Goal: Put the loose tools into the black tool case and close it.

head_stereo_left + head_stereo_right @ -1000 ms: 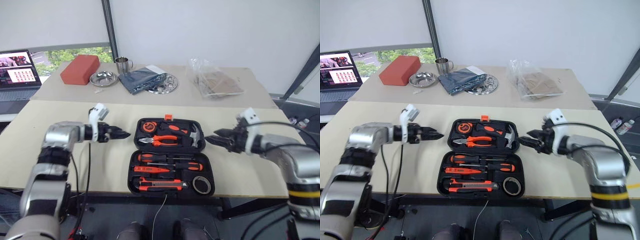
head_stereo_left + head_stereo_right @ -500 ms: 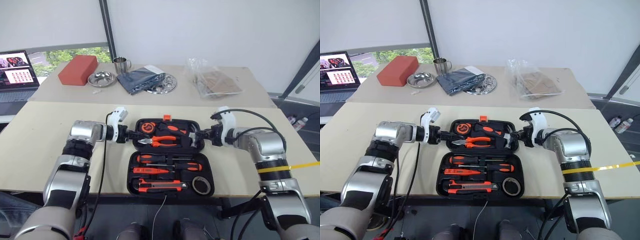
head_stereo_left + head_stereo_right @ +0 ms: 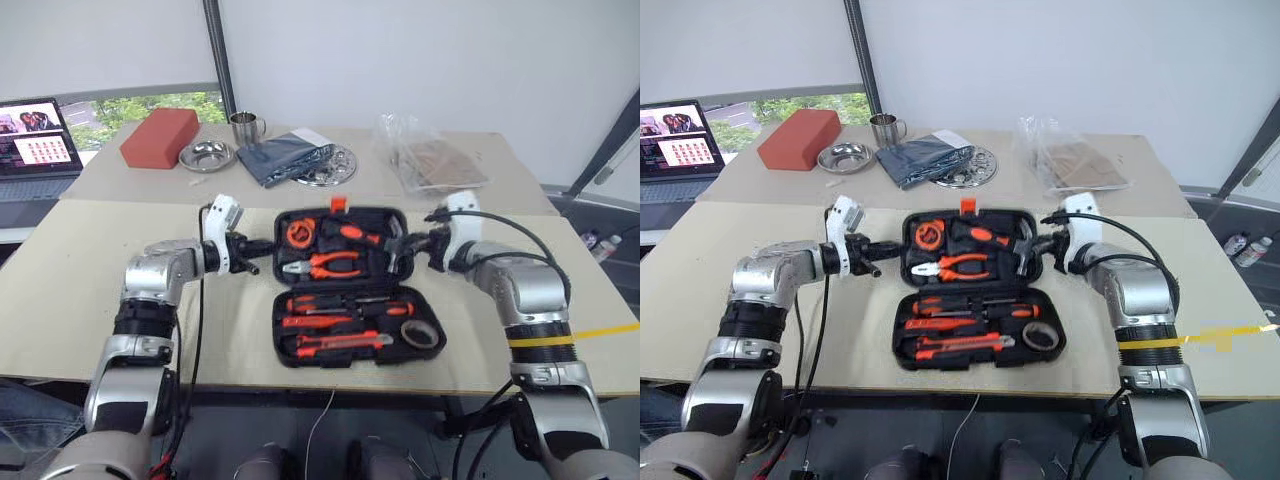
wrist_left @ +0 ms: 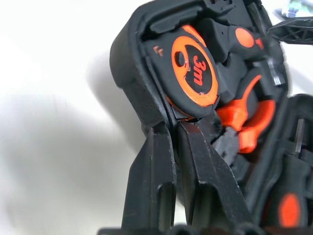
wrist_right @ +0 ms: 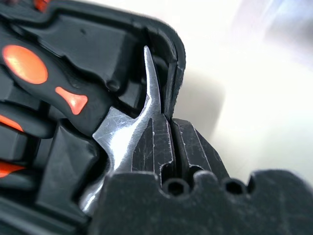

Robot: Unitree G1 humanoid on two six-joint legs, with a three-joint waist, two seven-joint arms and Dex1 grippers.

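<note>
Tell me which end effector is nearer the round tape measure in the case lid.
Left. The left end effector is clamped on the lid rim right beside the tape measure. The right end effector grips the opposite lid edge, by the hammer.

Left gripper [image 3: 262, 246] fingers pinched, right gripper [image 3: 404, 247] likewise

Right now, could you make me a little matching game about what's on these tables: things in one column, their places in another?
Things:
1. hammer
2. tape roll
3. red block
4. laptop

Places:
A. near half of the case
B. far table, beside a steel bowl
C. raised lid half, at its right end
D. far left edge

Pairs: 1-C, 2-A, 3-B, 4-D
</note>
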